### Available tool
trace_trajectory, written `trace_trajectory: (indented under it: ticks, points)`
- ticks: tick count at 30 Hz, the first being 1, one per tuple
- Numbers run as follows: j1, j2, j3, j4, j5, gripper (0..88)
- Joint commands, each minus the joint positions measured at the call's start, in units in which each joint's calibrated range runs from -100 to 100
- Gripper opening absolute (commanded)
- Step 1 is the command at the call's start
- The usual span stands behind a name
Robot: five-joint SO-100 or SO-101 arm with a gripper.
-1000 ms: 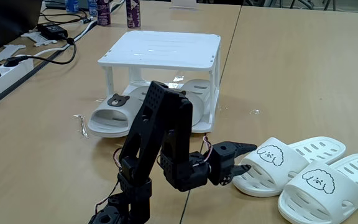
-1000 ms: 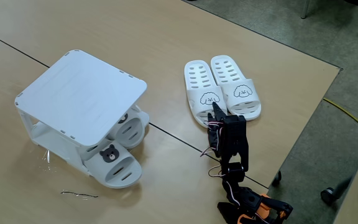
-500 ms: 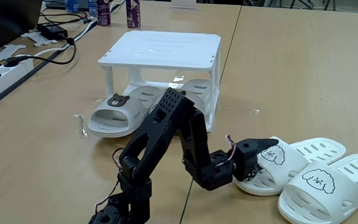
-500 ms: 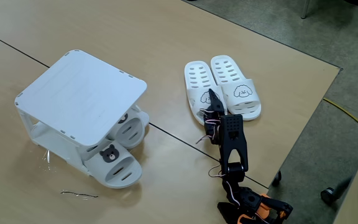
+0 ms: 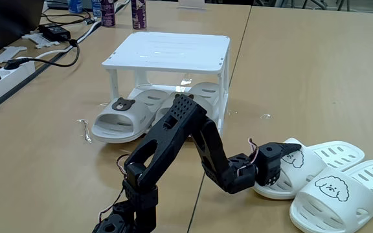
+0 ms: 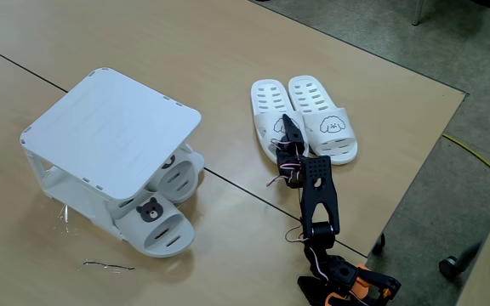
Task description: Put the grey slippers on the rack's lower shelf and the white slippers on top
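Note:
The white rack [image 5: 173, 48] [image 6: 113, 132] stands in mid table. Both grey slippers [image 5: 118, 120] [image 6: 164, 229] lie on its lower shelf [image 6: 54, 178], bear-faced toes sticking out in front. The white slippers [image 5: 348, 188] [image 6: 321, 106] lie side by side on the table, apart from the rack. My gripper [image 5: 287, 162] [image 6: 286, 132] reaches low over the table to the left white slipper [image 5: 319, 158] [image 6: 269, 100]. One finger lies over its puppy strap and the other is hidden at the toe opening. The jaws look open around the strap.
A power strip with cables [image 5: 5, 65] runs along the far left, and bottles [image 5: 138, 13] stand behind the rack. A bit of thin wire [image 5: 83, 129] [image 6: 109, 265] lies beside the rack. The table edge [image 6: 415, 170] is close behind the white slippers.
The arm has stretched out low toward the white slippers. The gripper went from short of the left slipper's toe to over its strap, nudging that slipper slightly.

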State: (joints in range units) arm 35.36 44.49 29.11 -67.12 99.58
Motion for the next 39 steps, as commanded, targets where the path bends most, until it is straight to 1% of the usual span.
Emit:
trace_trajectory:
  ticks: [1,2,8,10,15,18,24,26,29,33,39]
  points:
    - [0.58,-11.13,-5.61,10.27,0.42,0.7]
    - [0.83,-14.67,-6.6,14.58,0.42,0.7]
    - [2.56,-32.17,-9.31,30.63,0.42,0.7]
    - [2.88,-39.83,-9.31,37.62,0.42,0.7]
    - [2.8,-53.62,-9.4,50.13,0.42,0.7]
    - [2.8,-61.53,-10.3,61.86,0.42,0.7]
    - [2.06,-68.94,-23.2,81.45,0.42,0.7]
    - [0.5,-70.54,-28.25,87.06,0.42,0.7]
    - [-2.87,-74.41,-29.16,91.02,0.42,0.7]
    - [-11.34,-81.22,-23.47,91.63,0.42,0.7]
    - [-31.08,-88.12,-16.53,91.63,0.42,0.7]
